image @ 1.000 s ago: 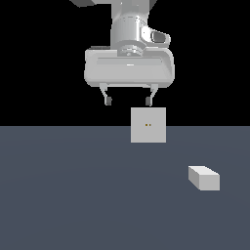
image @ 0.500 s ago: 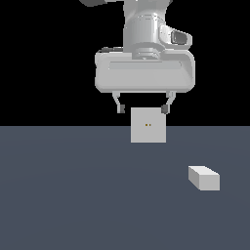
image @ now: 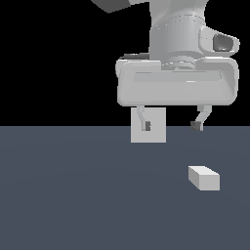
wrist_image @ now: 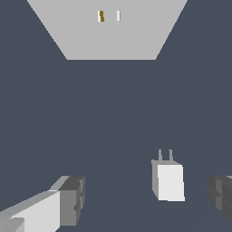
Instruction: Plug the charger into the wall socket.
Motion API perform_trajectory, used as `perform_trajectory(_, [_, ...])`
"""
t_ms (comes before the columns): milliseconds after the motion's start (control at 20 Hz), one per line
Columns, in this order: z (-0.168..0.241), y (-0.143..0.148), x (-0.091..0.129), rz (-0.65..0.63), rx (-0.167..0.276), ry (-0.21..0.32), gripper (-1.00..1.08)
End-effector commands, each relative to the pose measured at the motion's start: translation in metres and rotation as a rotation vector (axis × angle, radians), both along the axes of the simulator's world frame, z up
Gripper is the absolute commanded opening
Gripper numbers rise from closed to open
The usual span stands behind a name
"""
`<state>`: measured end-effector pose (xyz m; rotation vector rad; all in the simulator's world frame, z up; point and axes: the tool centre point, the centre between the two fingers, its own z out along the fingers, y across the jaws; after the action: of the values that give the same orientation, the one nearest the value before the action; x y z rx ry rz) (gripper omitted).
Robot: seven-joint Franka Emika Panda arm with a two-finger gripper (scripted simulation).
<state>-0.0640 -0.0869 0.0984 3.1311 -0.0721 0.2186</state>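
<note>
The grey two-fingered gripper (image: 171,125) is held wide open and empty above the small white rectangular charger (image: 204,177), near the light-grey square wall socket (image: 155,134).

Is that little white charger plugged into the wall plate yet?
No. The charger lies on the floor, apart from the wall socket; the open gripper hovers above, holding nothing.
</note>
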Motion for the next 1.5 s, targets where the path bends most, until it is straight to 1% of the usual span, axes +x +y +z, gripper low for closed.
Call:
perform_trajectory(0, [-0.008, -0.011, -0.007, -0.004, -0.004, -0.021, 1.0])
perform_trajectory(300, [-0.025, -0.031, -0.018, -0.012, -0.007, -0.058, 1.0])
perform_trajectory(600, [-0.034, -0.042, -0.024, -0.015, -0.007, -0.079, 1.0])
perform_trajectory(1100, [-0.04, -0.044, -0.025, -0.016, -0.006, -0.082, 1.0])
perform_trajectory(1450, [-0.067, -0.044, -0.025, -0.016, -0.005, -0.083, 1.0])
